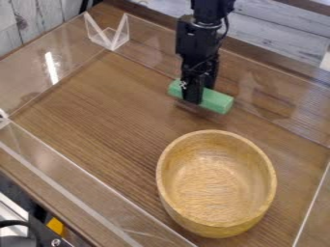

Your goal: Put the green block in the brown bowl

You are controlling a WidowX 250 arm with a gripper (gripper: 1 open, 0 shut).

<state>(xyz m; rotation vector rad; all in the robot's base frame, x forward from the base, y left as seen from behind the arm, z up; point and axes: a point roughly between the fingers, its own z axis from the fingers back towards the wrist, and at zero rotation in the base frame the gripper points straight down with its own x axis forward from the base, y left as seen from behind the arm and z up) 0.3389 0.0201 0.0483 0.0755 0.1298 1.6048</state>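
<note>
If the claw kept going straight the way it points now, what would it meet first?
Most likely the wooden tabletop, since the claw points down and its tips already have the green block between them. Below lies the wooden tabletop.

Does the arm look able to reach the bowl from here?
Probably yes: nothing visible stands between the gripper, at the green block, and the bowl.
</note>
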